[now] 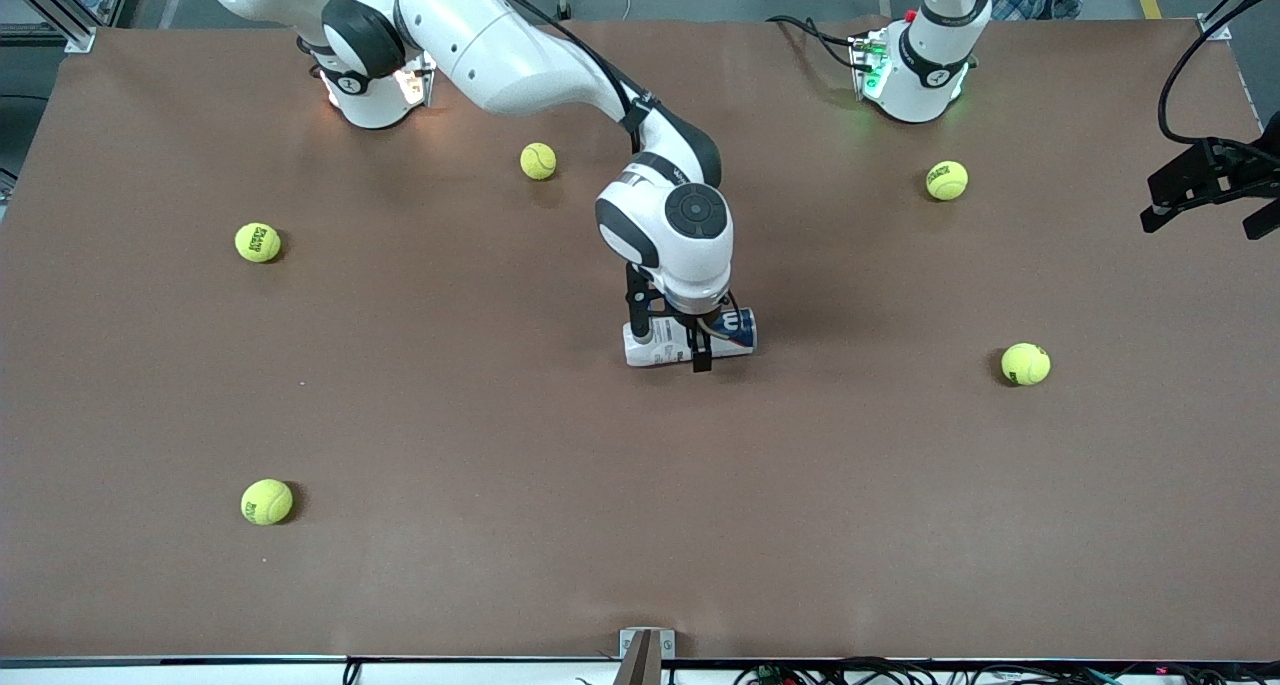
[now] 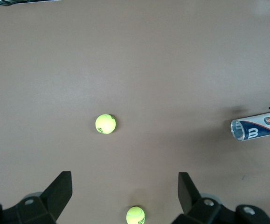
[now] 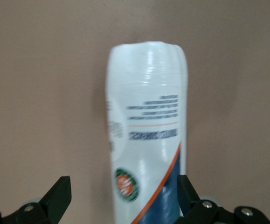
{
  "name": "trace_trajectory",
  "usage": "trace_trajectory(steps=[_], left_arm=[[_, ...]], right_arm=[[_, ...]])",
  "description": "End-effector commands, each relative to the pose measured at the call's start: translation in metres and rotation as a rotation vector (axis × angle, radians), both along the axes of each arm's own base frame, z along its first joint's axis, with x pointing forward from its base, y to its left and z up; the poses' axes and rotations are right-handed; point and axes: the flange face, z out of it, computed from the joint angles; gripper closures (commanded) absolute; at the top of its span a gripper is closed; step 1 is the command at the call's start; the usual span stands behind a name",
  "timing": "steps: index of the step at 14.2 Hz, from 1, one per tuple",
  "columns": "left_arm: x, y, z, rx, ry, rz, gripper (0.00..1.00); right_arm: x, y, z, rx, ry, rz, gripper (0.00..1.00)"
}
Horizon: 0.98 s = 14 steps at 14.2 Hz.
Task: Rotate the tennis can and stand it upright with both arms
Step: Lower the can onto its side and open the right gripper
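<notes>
The tennis can [image 1: 655, 348] lies on its side in the middle of the table, its white label toward the right arm's end and its navy W end toward the left arm's end. My right gripper [image 1: 668, 343] is down over it and open. The can [image 3: 146, 116] lies below the fingertips, with one finger [image 3: 187, 191] over its edge. My left gripper [image 1: 1200, 220] hangs open and empty high over the left arm's end of the table. From the left wrist, the can [image 2: 256, 128] shows far off, and the left gripper [image 2: 125, 191] holds nothing.
Several yellow tennis balls lie scattered on the brown table: one [image 1: 538, 161] near the right arm's base, two [image 1: 257, 242] [image 1: 266, 501] toward the right arm's end, and two [image 1: 946, 180] [image 1: 1025, 363] toward the left arm's end. Two balls [image 2: 105, 123] [image 2: 135, 215] lie below the left gripper.
</notes>
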Motion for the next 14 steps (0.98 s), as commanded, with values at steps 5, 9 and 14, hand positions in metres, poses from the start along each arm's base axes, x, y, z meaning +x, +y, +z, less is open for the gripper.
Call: trace_trajectory(steps=[5, 9, 14], left_arm=[[0.0, 0.0, 0.004, -0.013, -0.006, -0.013, 0.0], [0.0, 0.0, 0.004, -0.013, -0.006, -0.013, 0.0], [0.0, 0.0, 0.003, -0.013, -0.005, -0.011, 0.0]], right_arm=[[0.034, -0.051, 0.099, -0.049, 0.02, 0.242, 0.0], [0.071, -0.117, 0.143, -0.086, 0.06, 0.497, 0.0], [0.115, -0.259, 0.202, -0.046, 0.199, 0.853, 0.0]])
